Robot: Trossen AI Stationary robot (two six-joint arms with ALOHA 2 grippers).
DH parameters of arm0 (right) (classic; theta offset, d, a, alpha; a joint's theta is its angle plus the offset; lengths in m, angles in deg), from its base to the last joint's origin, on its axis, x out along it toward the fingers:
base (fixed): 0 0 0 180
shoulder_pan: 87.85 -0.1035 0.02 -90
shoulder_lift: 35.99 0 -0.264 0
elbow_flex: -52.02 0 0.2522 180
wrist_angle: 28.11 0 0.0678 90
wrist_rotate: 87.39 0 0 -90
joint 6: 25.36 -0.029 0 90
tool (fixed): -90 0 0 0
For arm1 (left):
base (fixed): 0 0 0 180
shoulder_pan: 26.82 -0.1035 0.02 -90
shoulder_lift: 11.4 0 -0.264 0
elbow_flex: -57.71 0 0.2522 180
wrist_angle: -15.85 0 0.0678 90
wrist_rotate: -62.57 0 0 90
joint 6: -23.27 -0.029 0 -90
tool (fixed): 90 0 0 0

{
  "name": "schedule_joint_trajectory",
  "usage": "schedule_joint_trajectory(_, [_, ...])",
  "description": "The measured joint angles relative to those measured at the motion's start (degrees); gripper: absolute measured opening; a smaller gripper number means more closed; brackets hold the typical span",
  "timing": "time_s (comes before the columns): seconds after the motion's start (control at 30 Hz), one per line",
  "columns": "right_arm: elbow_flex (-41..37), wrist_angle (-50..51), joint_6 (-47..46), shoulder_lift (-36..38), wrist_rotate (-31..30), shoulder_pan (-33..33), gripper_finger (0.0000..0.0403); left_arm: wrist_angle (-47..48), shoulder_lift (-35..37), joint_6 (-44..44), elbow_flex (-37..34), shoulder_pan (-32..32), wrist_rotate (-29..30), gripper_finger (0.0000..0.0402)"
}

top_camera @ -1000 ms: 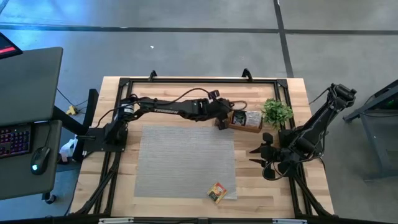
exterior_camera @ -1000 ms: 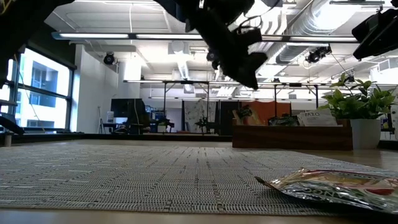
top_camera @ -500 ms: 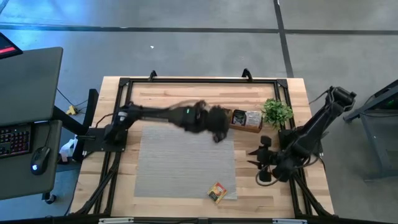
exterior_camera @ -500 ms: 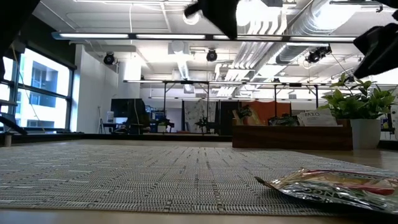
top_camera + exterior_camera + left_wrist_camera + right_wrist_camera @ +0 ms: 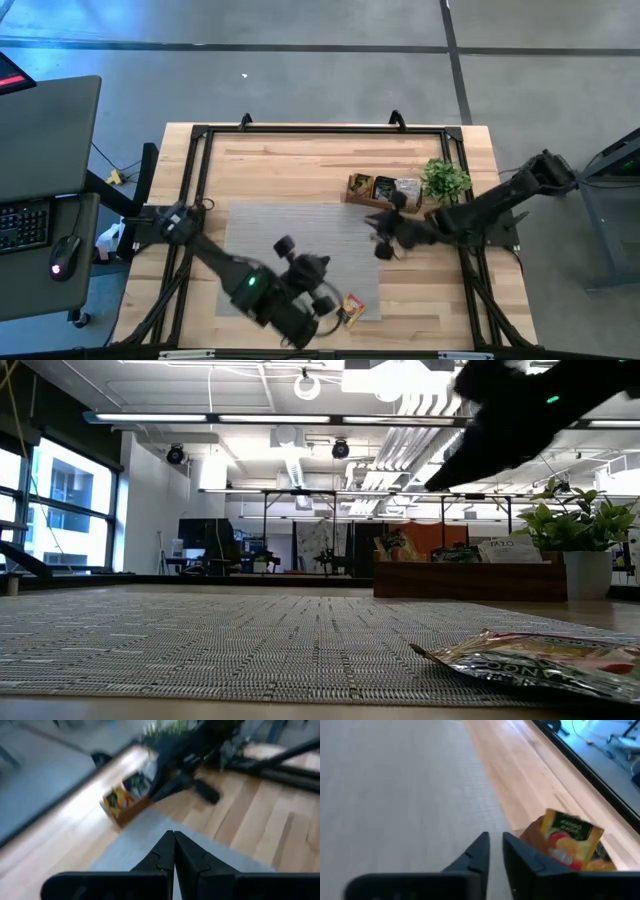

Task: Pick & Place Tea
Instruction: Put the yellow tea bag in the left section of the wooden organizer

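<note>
Loose tea sachet (image 5: 348,310): orange and yellow, lying flat on the near right corner of the grey woven mat (image 5: 290,240), right at the mat's edge. In the low view it shows a crinkled silver foil edge. In the right wrist view a sachet in the wooden tray has a green band with pale lettering over a fruit picture; the words are too blurred to read.

Left gripper (image 5: 174,840): fingers pressed together, nothing between them. In the high view it sits over the near part of the mat, just beside the loose sachet on its left. I cannot tell whether it touches the sachet.

Right gripper (image 5: 495,845): fingers slightly apart with a thin gap, holding nothing. In the high view the right arm reaches in from the table's right side. The gripper hangs over the mat's far right corner, just in front of the wooden tray (image 5: 352,186).

The tray is on the bare wooden table (image 5: 300,160) past the mat's far right corner, with more tea sachets (image 5: 385,187) standing in it, orange, dark and white. The white one carries a dark printed word in the low view, possibly "TAZO", not sharp enough to confirm.

A small potted plant (image 5: 445,180) is just beside the tray's right end.
</note>
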Motion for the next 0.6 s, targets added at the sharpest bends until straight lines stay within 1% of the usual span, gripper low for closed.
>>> schedule_joint_trajectory(0.07, [0.0, -2.8, 1.7, -1.4, 3.9, 5.3, 0.0019, 0.1, -0.4, -1.1, 0.0, 1.3, 4.6, 0.0003])
schedule_joint_trajectory(0.1, [0.0, -4.6, 2.7, -2.4, 6.3, 7.7, 0.0010, 0.5, -0.4, -1.3, -0.1, 1.6, 5.9, 0.0003])
schedule_joint_trajectory(0.2, [0.0, -11.9, 4.8, -6.9, 13.1, 13.8, 0.0010, 0.7, -0.3, -1.0, 0.0, 2.2, 7.4, 0.0003])
schedule_joint_trajectory(0.27, [0.0, -15.8, 6.2, -9.9, 15.6, 16.8, 0.0007, 0.8, -0.3, -1.3, 0.0, 2.2, 7.0, 0.0003])
schedule_joint_trajectory(0.33, [0.0, -17.8, 6.9, -12.5, 15.8, 19.2, 0.0003, 1.1, -0.4, -1.3, 0.0, 2.1, 4.7, 0.0003])
schedule_joint_trajectory(0.4, [0.0, -18.3, 7.0, -14.2, 14.2, 21.3, 0.0005, 1.2, -0.4, -1.3, 0.0, 1.6, 2.5, 0.0003])
schedule_joint_trajectory(0.5, [0.0, -18.8, 6.6, -14.7, 12.4, 24.2, 0.0004, 1.2, -0.6, -1.1, 0.0, 0.9, 0.9, 0.0003])
schedule_joint_trajectory(0.6, [0.0, -18.9, 6.6, -14.6, 12.4, 27.0, 0.0003, 1.6, -1.5, -1.1, 0.0, 0.4, -0.6, 0.0003])
